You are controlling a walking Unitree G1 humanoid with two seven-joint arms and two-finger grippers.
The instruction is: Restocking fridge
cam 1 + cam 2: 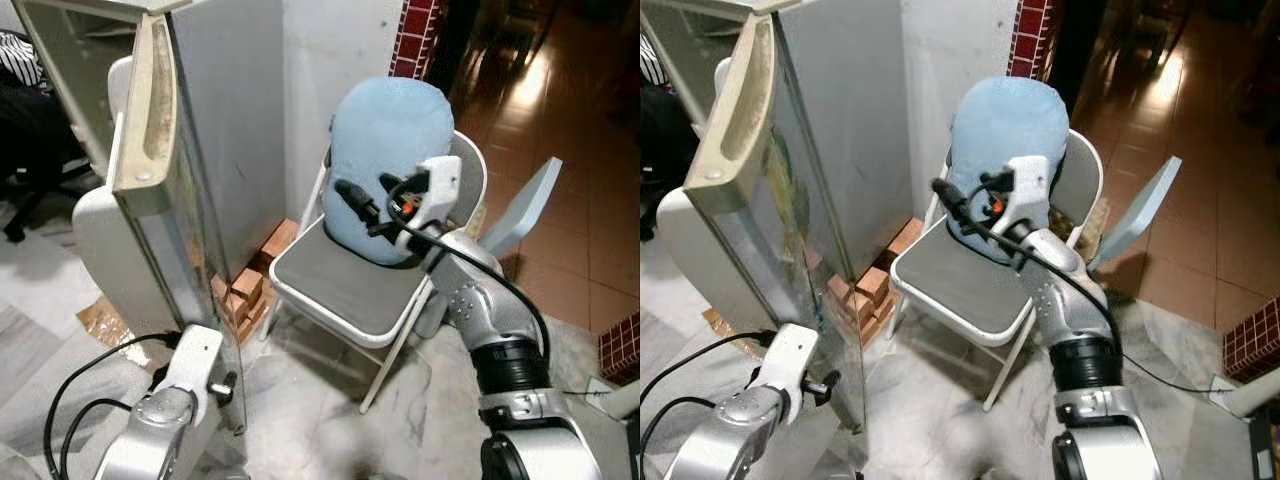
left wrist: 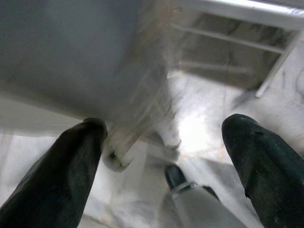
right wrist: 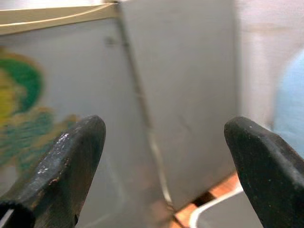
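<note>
Upright fridge (image 1: 225, 130), door (image 1: 150, 170) swung open, both tools (image 3: 161, 156) (image 2: 166, 156) gaping, empty.

Open fridge door (image 1: 150, 200) blocks the left. Chair (image 1: 350, 290) w/ blue cushion (image 1: 385, 160) fills the right. Bricks (image 1: 250, 285) sit btwn them, far side.

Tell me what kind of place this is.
Likely a lived-in home, near a kitchen: an old fridge with its door open, a folding chair holding a blue cushion, marble-patterned floor.
</note>
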